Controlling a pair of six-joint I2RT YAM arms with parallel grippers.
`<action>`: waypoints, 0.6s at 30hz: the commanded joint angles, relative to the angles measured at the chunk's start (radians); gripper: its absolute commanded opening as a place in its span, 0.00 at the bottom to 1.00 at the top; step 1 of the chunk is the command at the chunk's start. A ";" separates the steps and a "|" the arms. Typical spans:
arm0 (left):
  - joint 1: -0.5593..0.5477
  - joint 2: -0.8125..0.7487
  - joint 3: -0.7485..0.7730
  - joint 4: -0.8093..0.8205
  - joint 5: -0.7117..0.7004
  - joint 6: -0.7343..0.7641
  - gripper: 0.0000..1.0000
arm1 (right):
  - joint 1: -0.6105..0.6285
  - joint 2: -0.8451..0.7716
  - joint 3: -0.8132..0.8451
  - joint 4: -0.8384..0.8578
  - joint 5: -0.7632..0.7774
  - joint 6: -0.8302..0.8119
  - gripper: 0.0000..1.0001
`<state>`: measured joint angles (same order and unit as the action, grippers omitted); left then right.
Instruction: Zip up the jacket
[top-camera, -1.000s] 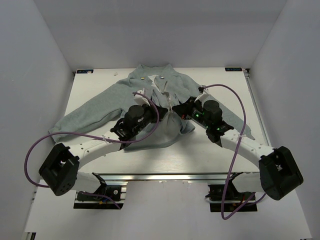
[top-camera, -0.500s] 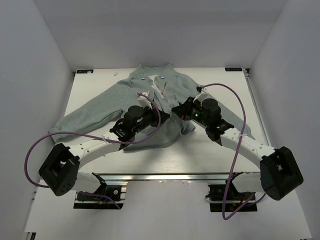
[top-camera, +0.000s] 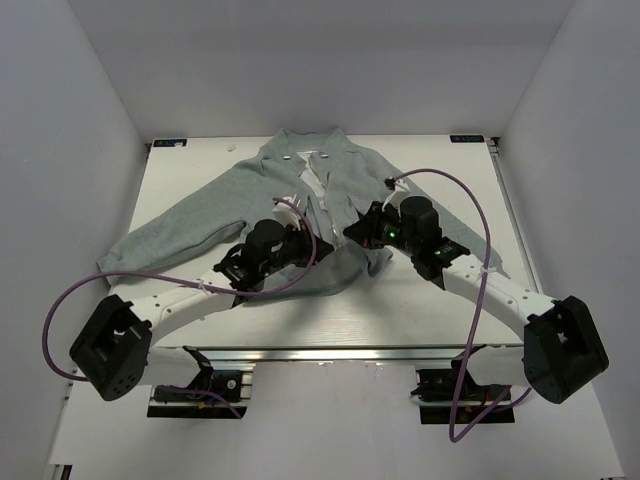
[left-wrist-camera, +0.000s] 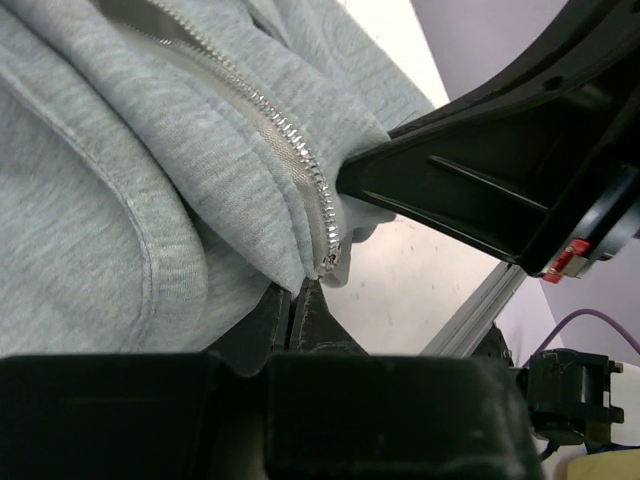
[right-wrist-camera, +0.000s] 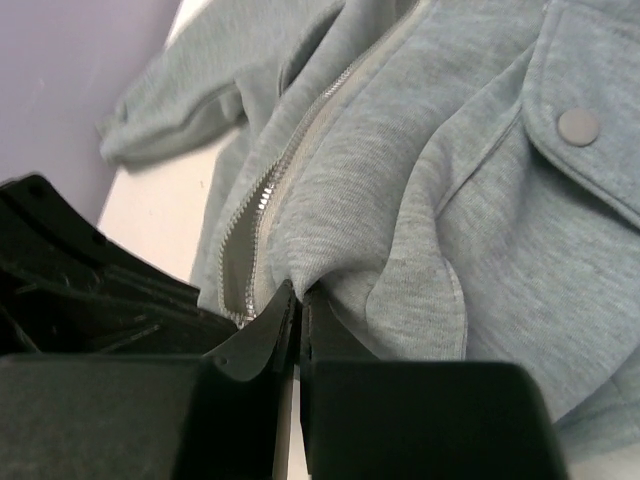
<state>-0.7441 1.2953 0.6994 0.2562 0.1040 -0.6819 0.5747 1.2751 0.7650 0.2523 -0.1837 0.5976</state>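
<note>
The grey-green fleece jacket lies on the white table, collar at the back, front partly open. My left gripper is shut on the jacket's left front edge near the hem; in the left wrist view the fleece and the zipper teeth end right at my closed fingertips. My right gripper is shut on the right front edge; the right wrist view shows the fleece pinched between the fingers, the zipper tape beside them and a snap pocket flap. Both grippers sit close together at the jacket's lower centre.
The white table ends in an aluminium rail at the near side. White walls enclose the table on the left, right and back. Purple cables loop over both arms. The jacket's left sleeve stretches toward the left edge.
Both grippers have moved a little toward the near side, gathering the lower front of the jacket. The left arm's elbow has shifted slightly leftward.
</note>
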 joint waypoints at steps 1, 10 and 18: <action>-0.020 -0.045 -0.021 -0.161 0.030 -0.045 0.00 | -0.021 -0.007 0.095 -0.040 -0.008 -0.087 0.00; -0.018 0.056 0.022 -0.180 0.048 -0.067 0.00 | -0.013 0.043 -0.003 -0.117 -0.086 -0.097 0.08; -0.018 0.099 0.025 -0.135 0.079 -0.168 0.00 | 0.016 0.033 0.026 -0.318 0.001 -0.206 0.36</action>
<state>-0.7555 1.3933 0.7147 0.1116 0.1387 -0.8047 0.5739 1.3300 0.7574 0.0231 -0.2340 0.4625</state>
